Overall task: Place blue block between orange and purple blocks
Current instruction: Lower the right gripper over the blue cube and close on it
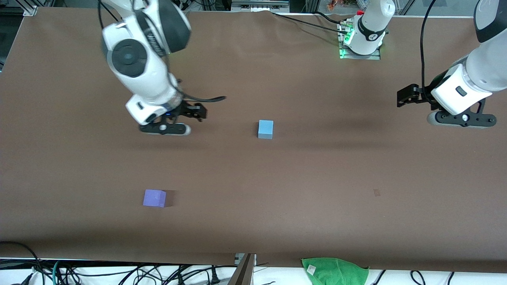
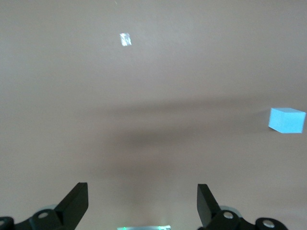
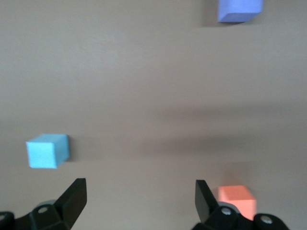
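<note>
The blue block [image 1: 265,129] sits near the table's middle; it also shows in the right wrist view [image 3: 47,151] and the left wrist view [image 2: 287,120]. The purple block [image 1: 154,198] lies nearer the front camera, toward the right arm's end, and shows in the right wrist view [image 3: 240,9]. The orange block [image 3: 236,200] shows only in the right wrist view, beside one finger; the right arm hides it in the front view. My right gripper [image 1: 164,128] [image 3: 140,186] is open and empty over bare table. My left gripper [image 1: 461,118] [image 2: 142,189] is open and empty, waiting at the left arm's end.
A green cloth [image 1: 334,271] lies at the table's edge nearest the front camera. Cables hang below that edge. The left arm's base [image 1: 362,35] stands at the table's edge farthest from the front camera. A small mark [image 1: 376,192] is on the brown tabletop.
</note>
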Controlling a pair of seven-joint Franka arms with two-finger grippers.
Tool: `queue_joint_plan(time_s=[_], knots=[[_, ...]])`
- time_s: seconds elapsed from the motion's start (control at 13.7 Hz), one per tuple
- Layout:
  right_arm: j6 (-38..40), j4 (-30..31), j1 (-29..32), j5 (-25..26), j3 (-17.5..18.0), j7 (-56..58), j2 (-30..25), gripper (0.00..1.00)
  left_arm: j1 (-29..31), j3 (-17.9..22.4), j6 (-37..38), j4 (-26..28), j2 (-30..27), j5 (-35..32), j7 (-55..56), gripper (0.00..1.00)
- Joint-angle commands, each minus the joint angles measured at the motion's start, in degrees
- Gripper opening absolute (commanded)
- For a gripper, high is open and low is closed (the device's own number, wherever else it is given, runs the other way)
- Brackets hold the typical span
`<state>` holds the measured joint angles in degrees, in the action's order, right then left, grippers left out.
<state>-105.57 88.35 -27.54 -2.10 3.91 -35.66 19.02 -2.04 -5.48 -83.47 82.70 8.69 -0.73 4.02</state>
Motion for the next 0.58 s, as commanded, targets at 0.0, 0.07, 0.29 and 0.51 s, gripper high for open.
queue_joint_plan(time_s=[0.0, 0.07, 0.29, 0.51], knots=[[-6.03, -0.81, -4.61, -0.28, -0.48, -8.17, 3.81, 1.0, 0.64, -0.06, -5.46, 5.6, -4.63, -4.18, -2.44, 1.0], [-8.58, -0.81, -6.02, -0.19, -0.48, -10.98, 5.13, 1.0, 1.68, -0.14, -6.35, 7.97, -6.56, -3.49, -2.35, 1.0], [-15.0, -1.07, -9.28, 0.42, -0.66, -14.87, 8.56, 1.0, 3.45, 0.9, -8.99, 13.97, -10.7, 0.29, -1.65, 1.0], [-20.8, -2.21, -12.26, 2.79, -0.66, -21.36, 12.78, 1.0, 3.1, 0.91, -14.61, 18.09, -13.16, 0.03, -2.17, 1.0]])
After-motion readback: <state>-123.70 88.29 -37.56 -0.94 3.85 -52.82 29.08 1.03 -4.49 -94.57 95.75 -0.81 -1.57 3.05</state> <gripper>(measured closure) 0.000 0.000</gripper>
